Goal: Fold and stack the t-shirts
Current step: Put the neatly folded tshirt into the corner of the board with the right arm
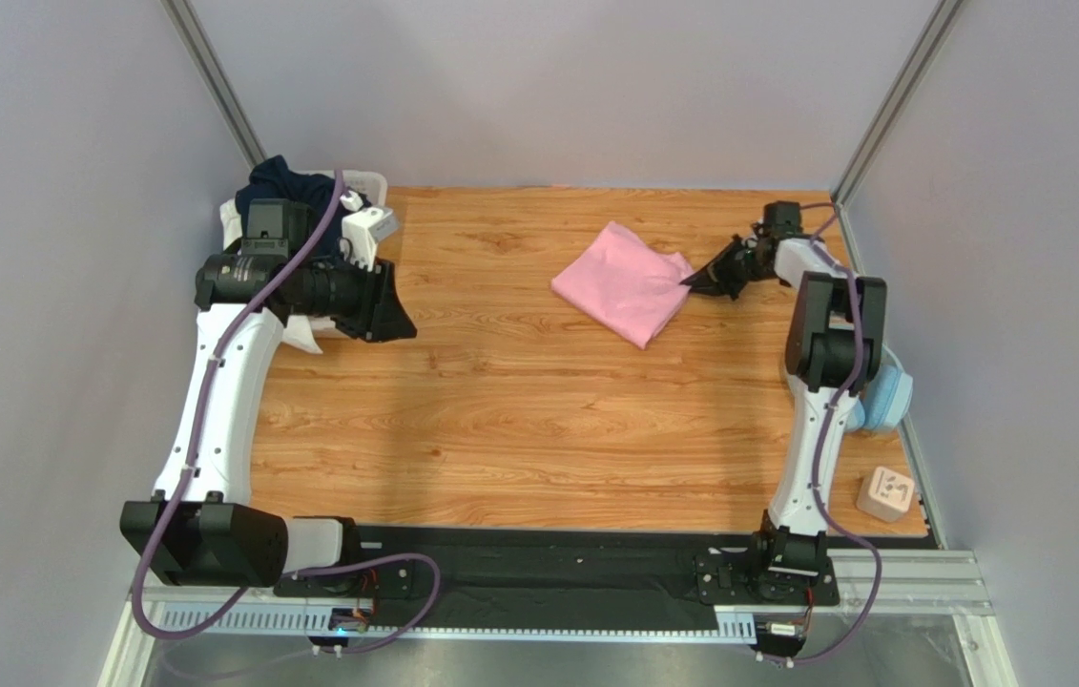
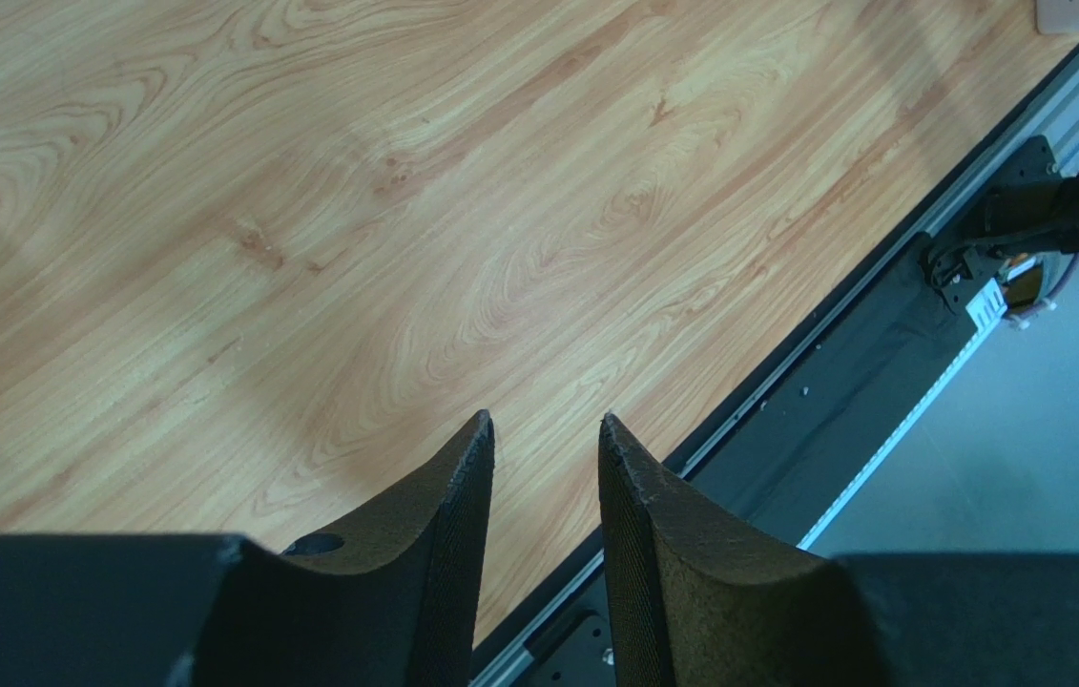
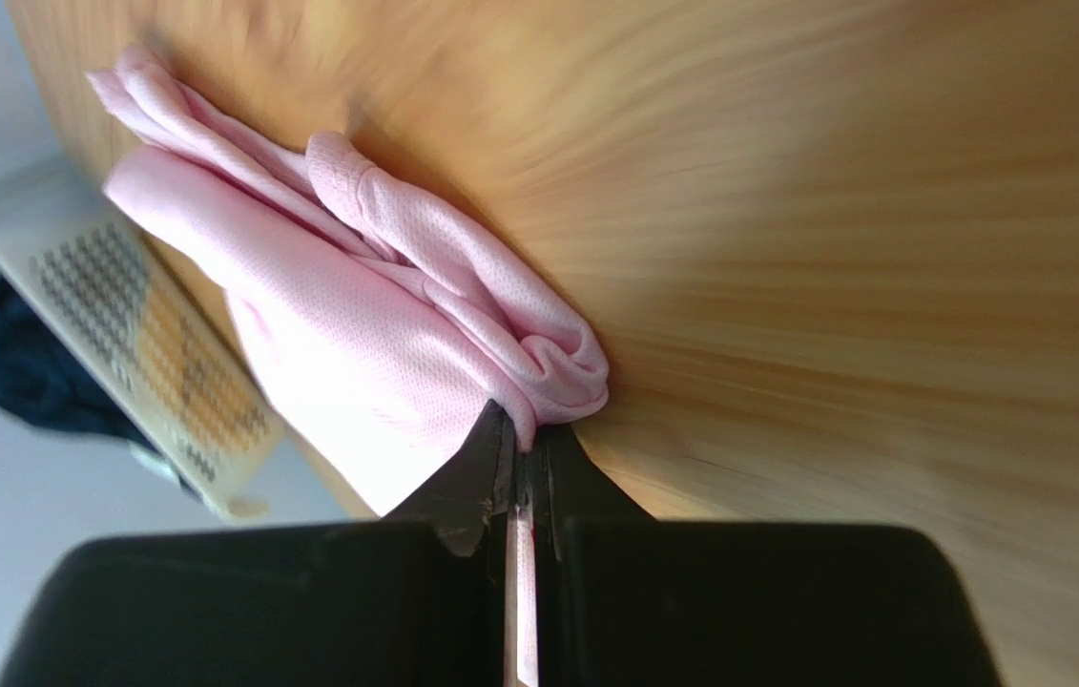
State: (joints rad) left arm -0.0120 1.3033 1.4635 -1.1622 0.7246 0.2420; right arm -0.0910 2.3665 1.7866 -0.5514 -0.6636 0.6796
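Top external view: a folded light pink cloth t-shirt [image 1: 624, 282] lies on the wooden tabletop [image 1: 502, 415], toward its far right part. The right tool [image 1: 695, 282] meets the right corner of this shirt. A dark navy cloth t-shirt [image 1: 287, 183] sits crumpled in the white plastic basket [image 1: 367, 179] at the far left corner, well apart from the pink one. The left tool [image 1: 394, 304] hangs just beside the basket, over bare wood.

Right wrist view: the 2 fingers of the right tool are pressed together on a bunched fold at the shirt's edge, with only cloth between them.

Left wrist view: the 2 fingers of the left tool stand a narrow gap apart and hold nothing.

Light blue headphones [image 1: 892, 394] and a small tan block [image 1: 886, 494] lie near the tabletop's right edge.
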